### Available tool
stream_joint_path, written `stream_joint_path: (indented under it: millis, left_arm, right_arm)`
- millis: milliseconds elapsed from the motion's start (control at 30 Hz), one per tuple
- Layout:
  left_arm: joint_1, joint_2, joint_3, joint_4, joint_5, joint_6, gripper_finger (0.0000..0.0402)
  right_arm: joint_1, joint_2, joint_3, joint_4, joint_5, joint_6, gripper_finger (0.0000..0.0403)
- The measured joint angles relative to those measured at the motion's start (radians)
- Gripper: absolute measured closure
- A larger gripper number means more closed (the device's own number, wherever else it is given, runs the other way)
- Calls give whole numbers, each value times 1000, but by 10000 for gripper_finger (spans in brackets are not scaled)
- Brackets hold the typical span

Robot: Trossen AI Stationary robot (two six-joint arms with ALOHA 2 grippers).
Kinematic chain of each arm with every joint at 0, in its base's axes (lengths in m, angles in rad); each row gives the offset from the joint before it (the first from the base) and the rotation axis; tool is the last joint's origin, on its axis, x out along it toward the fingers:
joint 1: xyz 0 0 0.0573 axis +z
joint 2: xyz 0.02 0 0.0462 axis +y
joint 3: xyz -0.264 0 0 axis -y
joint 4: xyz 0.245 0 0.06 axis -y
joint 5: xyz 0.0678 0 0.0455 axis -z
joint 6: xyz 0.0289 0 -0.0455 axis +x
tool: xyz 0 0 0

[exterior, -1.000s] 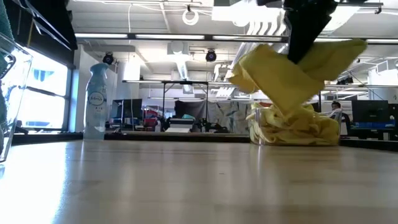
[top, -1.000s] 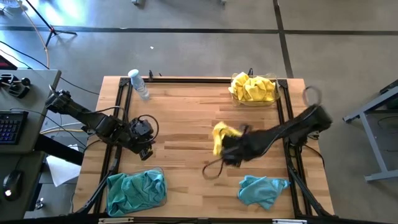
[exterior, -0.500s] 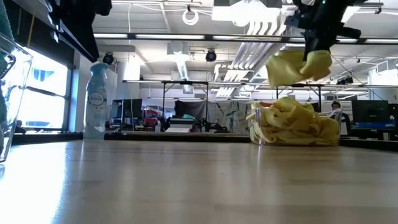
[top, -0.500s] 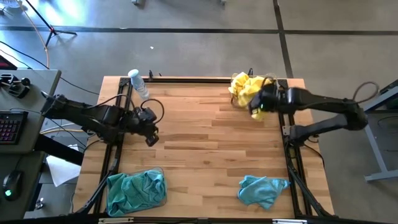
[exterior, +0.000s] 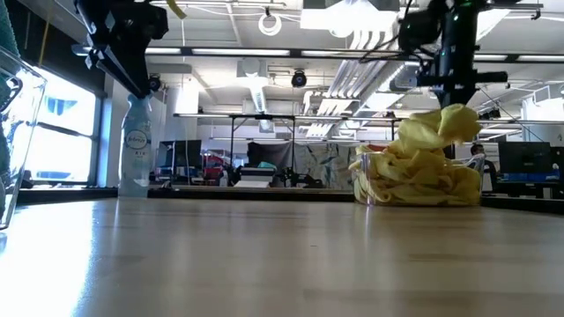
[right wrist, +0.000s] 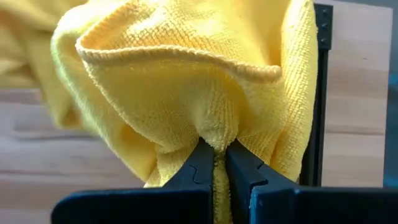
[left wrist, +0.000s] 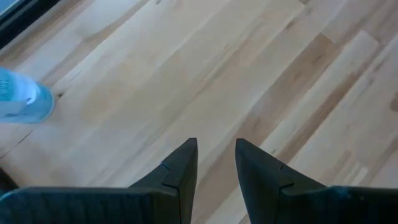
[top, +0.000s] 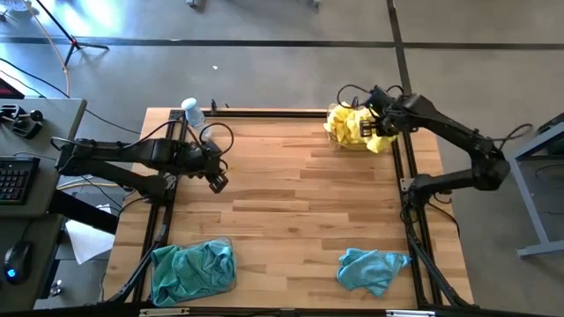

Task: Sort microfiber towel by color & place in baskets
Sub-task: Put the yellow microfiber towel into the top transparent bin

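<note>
My right gripper [top: 381,132] hangs over the far right basket [top: 352,146], shut on a yellow microfiber towel [right wrist: 186,74]. That basket holds a heap of yellow towels [exterior: 414,180]. The near left basket [top: 233,280] holds teal towels [top: 189,271]. One loose teal towel [top: 372,269] lies flat on the table near the right front. My left gripper [top: 218,182] hovers above bare wood at the far left, open, with nothing between its fingers [left wrist: 186,155]. My right gripper pinches a bunched fold of the yellow towel [right wrist: 214,140] between its two fingers, coming from above and pointing steeply down. The towel hangs slack below the fingers [exterior: 436,128]. Its lower end reaches the heap in the basket.
A spray bottle [top: 196,117] stands at the far left corner, close to my left gripper. The spray bottle [exterior: 135,145] shows in the low view at the far left. Black frame rails [top: 401,176] run along the table's sides. The table's middle is bare wood.
My right gripper has carried the yellow towel from the table's middle toward the far right corner, turning about as it went, and now holds it over the yellow basket with the towel sagging onto the heap. My left gripper has swung toward the far edge.
</note>
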Motion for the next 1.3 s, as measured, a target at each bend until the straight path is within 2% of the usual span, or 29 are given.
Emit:
stream_joint_path:
  millis: [300,467,667,800,933,1100,1300]
  left_arm:
    - [67,0,0,1,41,51,303]
    - [86,0,0,1,43,51,303]
    - [91,0,0,1,46,51,303]
    - [91,0,0,1,46,51,303]
    - [91,0,0,1,46,54,303]
    - [91,0,0,1,46,67,303]
    - [91,0,0,1,46,66,303]
  right_arm:
    - [-107,202,0,277,-48,-64,388]
    - [-130,333,0,294,-69,-11,367]
    - [-129,413,-51,369,-88,17,324]
    - [-129,419,-100,444,-94,43,286]
    - [-133,416,-110,432,-104,50,259]
    - [-133,373,-84,356,-106,39,247]
    - [-133,232,-51,298,-91,24,246]
